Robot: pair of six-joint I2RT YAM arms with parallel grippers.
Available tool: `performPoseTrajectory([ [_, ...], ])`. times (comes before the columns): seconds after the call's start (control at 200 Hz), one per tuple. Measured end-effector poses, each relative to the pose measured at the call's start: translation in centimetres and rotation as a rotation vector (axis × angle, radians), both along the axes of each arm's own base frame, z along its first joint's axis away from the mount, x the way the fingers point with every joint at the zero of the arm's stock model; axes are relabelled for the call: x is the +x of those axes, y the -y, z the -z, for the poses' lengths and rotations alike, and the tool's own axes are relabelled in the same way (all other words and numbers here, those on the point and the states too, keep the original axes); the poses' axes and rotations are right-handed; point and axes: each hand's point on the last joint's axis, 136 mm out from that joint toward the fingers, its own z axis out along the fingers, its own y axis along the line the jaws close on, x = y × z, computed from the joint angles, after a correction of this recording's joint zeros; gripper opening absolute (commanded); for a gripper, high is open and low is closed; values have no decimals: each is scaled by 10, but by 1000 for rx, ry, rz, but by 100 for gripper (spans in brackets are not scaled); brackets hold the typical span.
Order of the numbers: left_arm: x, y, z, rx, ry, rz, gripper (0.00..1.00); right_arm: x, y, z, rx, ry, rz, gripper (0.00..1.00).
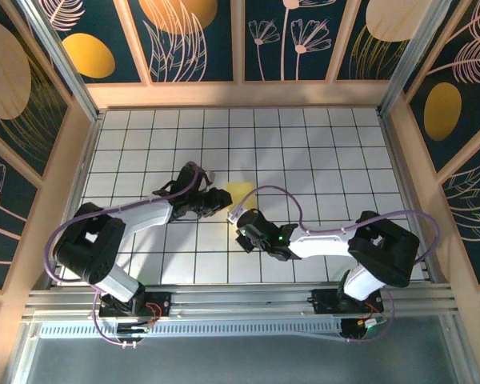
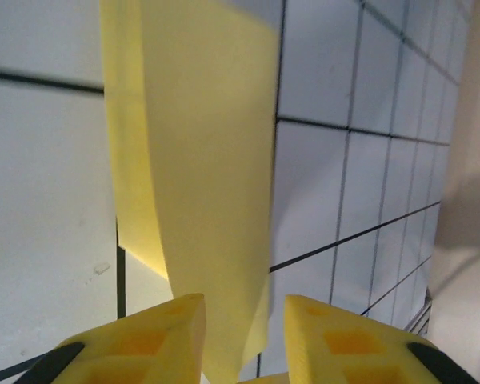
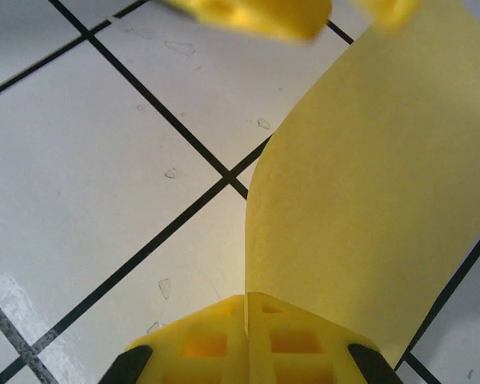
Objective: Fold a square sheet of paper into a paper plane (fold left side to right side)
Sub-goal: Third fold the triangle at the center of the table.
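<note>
The square sheet of paper (image 1: 240, 192) is plain yellow and sits mid-table between the two grippers, lifted and bent in a curve. In the right wrist view the sheet (image 3: 376, 160) arches up from my right gripper (image 3: 247, 298), which is shut on its near edge. My left gripper (image 2: 244, 308) is open, and the sheet (image 2: 200, 160) hangs loose in the gap close to the left finger (image 2: 144, 344). From above, the left gripper (image 1: 216, 200) is at the sheet's left and the right gripper (image 1: 238, 218) at its near side. A paper plane is out of view.
The white grid table (image 1: 320, 152) stretches behind and to the right of the sheet. Wooden walls with dark painted panels (image 1: 192, 40) enclose it. The left gripper's yellow fingers (image 3: 256, 12) show just beyond the sheet in the right wrist view.
</note>
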Motion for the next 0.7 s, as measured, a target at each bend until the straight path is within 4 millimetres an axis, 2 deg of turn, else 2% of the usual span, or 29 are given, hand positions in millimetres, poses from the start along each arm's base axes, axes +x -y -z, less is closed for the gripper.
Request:
performPoseTrajectory([
  [0.145, 23, -13, -23, 6, 69, -30, 23, 4, 3, -2, 84, -105, 5, 0],
  [0.295, 40, 2, -32, -4, 104, 30, 17, 2, 7, 4, 154, -233, 4, 0],
  [0.39, 48, 16, -22, 0, 83, 82, 16, -2, 6, 4, 192, -293, -5, 0],
  [0.5, 53, 34, -2, 21, 49, 147, 15, -6, 1, 2, 235, -340, -25, 0],
  [0.696, 47, 52, 38, 81, -17, 231, 10, -10, -1, 1, 273, -400, -36, 0],
])
